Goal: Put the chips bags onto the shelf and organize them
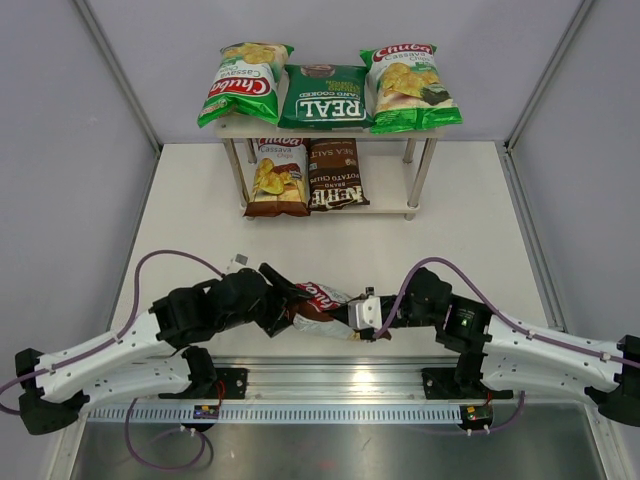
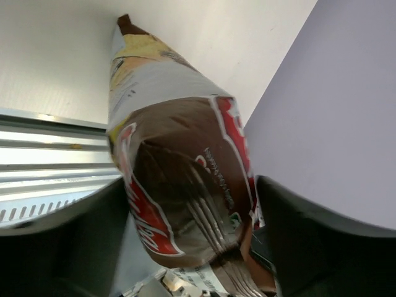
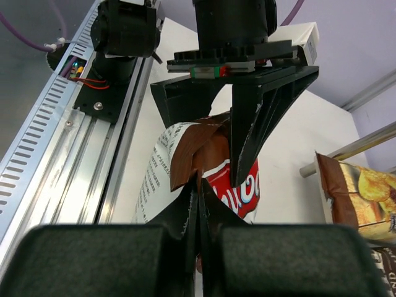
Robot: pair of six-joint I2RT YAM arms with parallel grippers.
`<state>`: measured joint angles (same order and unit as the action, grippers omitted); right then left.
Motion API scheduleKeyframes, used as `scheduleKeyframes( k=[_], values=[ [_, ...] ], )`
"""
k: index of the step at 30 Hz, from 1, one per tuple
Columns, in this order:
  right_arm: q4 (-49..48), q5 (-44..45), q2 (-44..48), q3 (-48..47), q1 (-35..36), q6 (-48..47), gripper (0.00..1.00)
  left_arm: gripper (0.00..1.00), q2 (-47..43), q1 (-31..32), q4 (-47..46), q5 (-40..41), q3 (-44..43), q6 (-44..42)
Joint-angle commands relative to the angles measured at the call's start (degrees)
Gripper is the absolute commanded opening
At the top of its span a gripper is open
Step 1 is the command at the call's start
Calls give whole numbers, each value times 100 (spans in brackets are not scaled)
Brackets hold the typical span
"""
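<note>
Your right claw [image 3: 198, 185] is pinching the brown Chuba bag [image 3: 166, 154] tight by its edge; your left claw [image 2: 192, 207] is straddling it, open.

pale cream matte tabletop [image 1: 470, 220] under right gripper [image 1: 350, 320]; plain lavender-grey wall panels [image 1: 50, 150] left, right, far ahead of it; thin silver metal corner posts [image 1: 118, 78]; slotted silver aluminium rail [image 1: 330, 380] behind it; soft even light.

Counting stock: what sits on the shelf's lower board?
A brown-and-white Chuba bag and a Kettle bag, side by side. The top board hides the lower board's rear.
</note>
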<state>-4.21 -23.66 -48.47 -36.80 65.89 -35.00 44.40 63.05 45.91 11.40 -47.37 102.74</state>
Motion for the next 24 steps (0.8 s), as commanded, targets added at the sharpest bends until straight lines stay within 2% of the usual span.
scheduleKeyframes(
  k=[1, 2, 3, 7, 10, 12, 13, 15, 16, 17, 18, 19, 21, 24],
  values=[
    [-924, -288, 224, 14, 21, 99, 4, 63, 60, -20, -1030, -357, 403, 18],
    [-933, -288, 267, 32, 21, 116, 5, 56, 16, -20, -1136, -366, 526, 9],
    [-933, -253, 285, 58, 21, 125, 5, 44, -19, -20, -1215, -323, 580, 9],
    [-880, -157, 452, 207, 21, 230, 14, 23, -317, -20, -1093, 81, 589, -95],
    [-863, -69, 584, 330, 21, 414, 29, 14, -651, -20, -1224, 503, 650, -525],
    [-784, 132, 654, 357, 21, 590, 40, 10, -958, -20, -1722, 783, 756, -1112],
    [-740, 212, 663, 357, 21, 826, 49, 8, -1073, -12, -1856, 872, 904, -1237],
    [-556, 589, 672, 331, 21, 1143, 60, 5, -1423, -20, -2390, 1065, 1124, -1545],
    [-468, 791, 655, 227, 21, 1563, 84, 4, -1565, -20, -2603, 1118, 1369, -1816],
    [-354, 1019, 602, 147, 21, 1810, 99, 3, -1688, -20, -2787, 1171, 1519, -1897],
    [-83, 1709, 567, 51, 21, 2091, 99, 3, -1837, -20, -3172, 1267, 1634, -2002],
    [68, 2142, 514, -159, 21, 2677, 99, 3, -2091, -12, -3341, 1329, 1739, -2308],
    [393, 3212, 339, -362, 21, 3190, 99, 3, -2338, -29, -3570, 1513, 1898, -2782],
    [1042, 4209, 189, -731, -6, 4333, 99, 3, -2769, -29, -3843, 1707, 1916, -3504]
  ],
)
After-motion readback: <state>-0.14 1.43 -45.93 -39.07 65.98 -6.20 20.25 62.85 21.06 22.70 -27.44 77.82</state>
